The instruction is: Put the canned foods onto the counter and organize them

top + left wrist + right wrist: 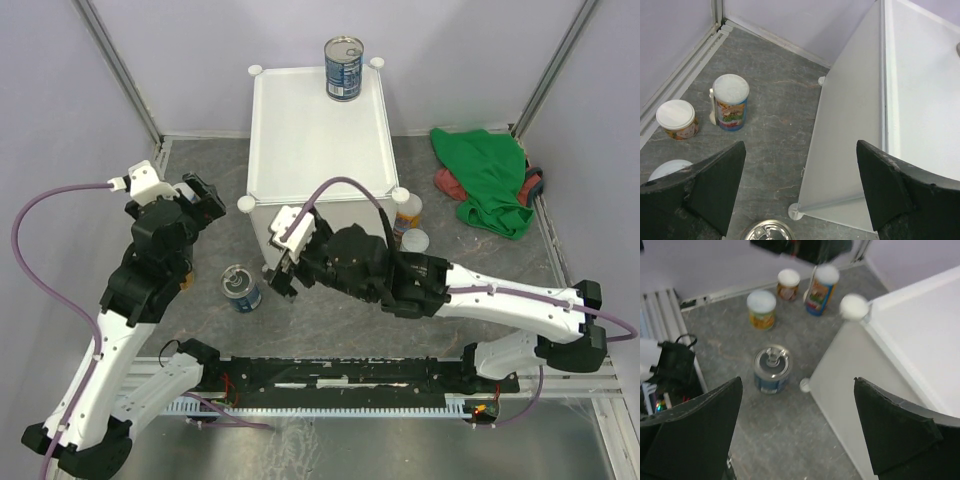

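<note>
Counter: a white boxy plastic cabinet with a flat top is seen standing on the grey floor.
On counter: one blue-labelled cylindrical can with silver pull-tab top is placed upright at the far edge.
On floor: a second blue-labelled can is found upright near the counter's near left corner.
On floor: a white-lidded colourful-labelled can is found left of the counter.
Left gripper: jaws are spread wide, nothing held.
Right gripper: jaws are spread wide, nothing held.
</note>
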### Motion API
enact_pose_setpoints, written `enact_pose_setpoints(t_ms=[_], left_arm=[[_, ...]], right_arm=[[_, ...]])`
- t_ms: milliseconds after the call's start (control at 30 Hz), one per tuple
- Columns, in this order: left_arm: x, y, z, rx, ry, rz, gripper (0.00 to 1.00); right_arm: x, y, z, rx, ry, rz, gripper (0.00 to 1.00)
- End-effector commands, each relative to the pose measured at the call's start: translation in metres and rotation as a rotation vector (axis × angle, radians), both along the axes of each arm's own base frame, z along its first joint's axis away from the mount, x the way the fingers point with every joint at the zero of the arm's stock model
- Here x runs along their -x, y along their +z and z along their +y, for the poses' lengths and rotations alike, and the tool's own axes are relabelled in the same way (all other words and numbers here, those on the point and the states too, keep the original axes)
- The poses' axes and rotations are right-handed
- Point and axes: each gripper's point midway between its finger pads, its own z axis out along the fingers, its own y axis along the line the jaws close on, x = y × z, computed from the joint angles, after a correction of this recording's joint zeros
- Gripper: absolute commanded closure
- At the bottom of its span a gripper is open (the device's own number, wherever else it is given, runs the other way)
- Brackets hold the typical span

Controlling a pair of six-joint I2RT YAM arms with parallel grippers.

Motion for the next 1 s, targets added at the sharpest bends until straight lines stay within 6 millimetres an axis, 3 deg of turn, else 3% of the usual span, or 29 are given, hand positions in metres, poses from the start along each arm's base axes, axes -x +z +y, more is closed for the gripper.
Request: enact_pose_setpoints(t_ms=[0,200,300,400,633,967], left_arm=[[0.003,0.019,0.001,0.012,0.002,-0.025,0.02],[0.009,0.018,0.003,0.008,-0.003,-0.018,0.02],[0.010,0.017,0.002,0.007,-0.009,-0.010,0.02],[0.011,0.017,0.003,0.001,-0.012,-0.003,0.02],[0.011,0.018,0.000,-0.005,-0.028,0.019,0.02],[0.013,0.018,-0.003,-0.012,-0.052,0.040,0.01]], right_arm=[[0.024,-0.029,-0.008,-0.003,0.033,0.129,0.00],[0.043,-0.107,0.013,0.084,0.090,0.239,0.00],[0.044,-0.149,0.026,0.117,0.095,0.278,0.00],[0.040,-0.179,0.040,0.111,0.083,0.282,0.01],[0.026,-0.217,0.078,0.146,0.058,0.271,0.01],[-0.006,-0.242,0.108,0.095,0.013,0.336,0.01]])
